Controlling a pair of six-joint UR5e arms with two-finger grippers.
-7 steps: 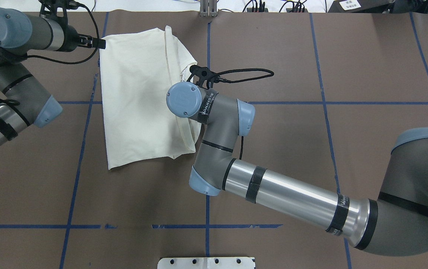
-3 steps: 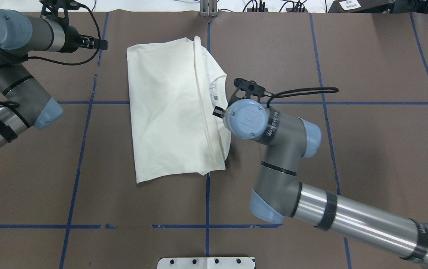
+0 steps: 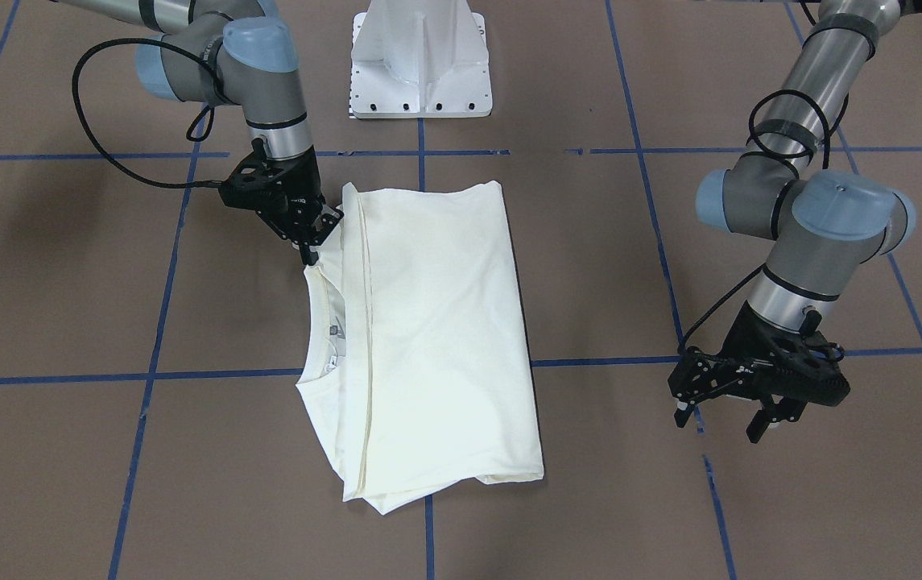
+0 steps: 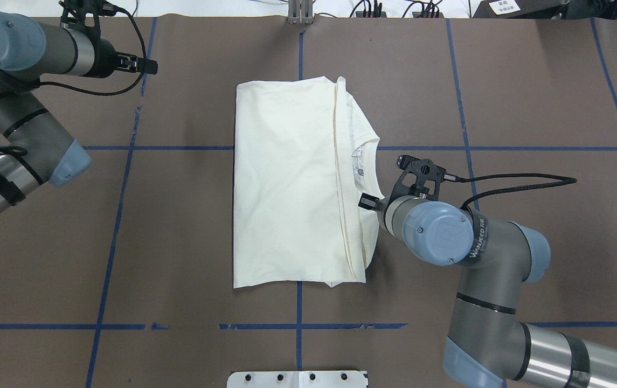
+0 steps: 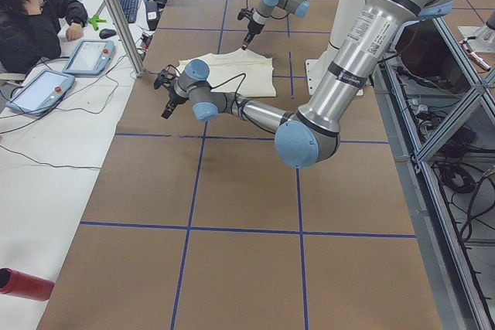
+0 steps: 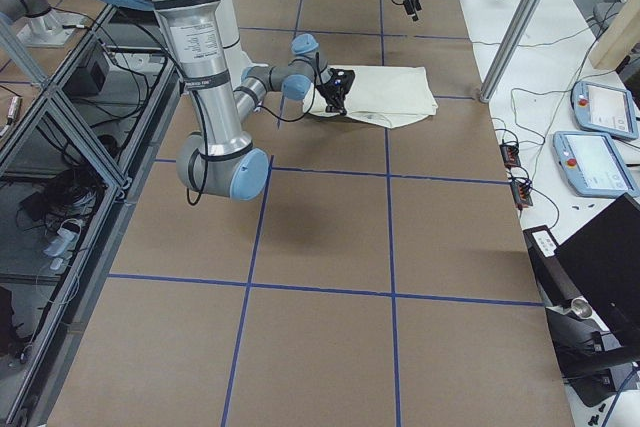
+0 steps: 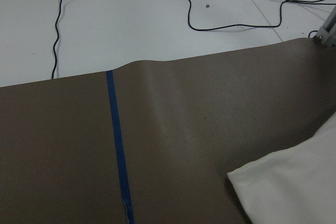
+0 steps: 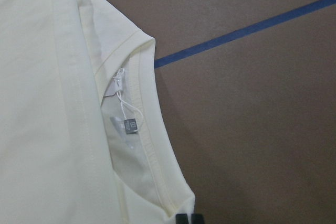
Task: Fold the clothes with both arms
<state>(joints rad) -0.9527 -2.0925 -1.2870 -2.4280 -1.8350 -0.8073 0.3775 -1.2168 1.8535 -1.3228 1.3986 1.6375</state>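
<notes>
**Operator:** Where's the shirt?

**Robot:** The shirt (image 4: 286,183) lies flat on the table (image 4: 529,81), near the middle. It is folded to a long rectangle with plain cream showing. One tape line (image 4: 432,148) passes under it crosswise, and another meets the edge nearest me. A hem (image 4: 339,178) runs along its length. Beyond the hem, on my right, the collar (image 8: 152,129) shows with a small label (image 8: 131,125) inside it.

**Operator:** And your right gripper?

**Robot:** My right gripper (image 3: 309,254) is at the shirt's edge, just beside the collar, on the end nearer my base (image 3: 420,56). Its jaws are pinched together on that bit of cloth. My right wrist camera shows two black fingertips (image 8: 181,219) side by side at the seam, at the very bottom of its view. The forearm reaches in from my right, over bare table.

**Operator:** The left one?

**Robot:** My left gripper (image 3: 718,424) hangs over bare table, apart from the shirt, off its far left corner. Its jaws are spread wide with nothing between them. The fingers point down at the brown surface near a tape line. They do not touch it. My left wrist camera catches one corner of the shirt, low at the right, and the table's far edge ahead.
</notes>
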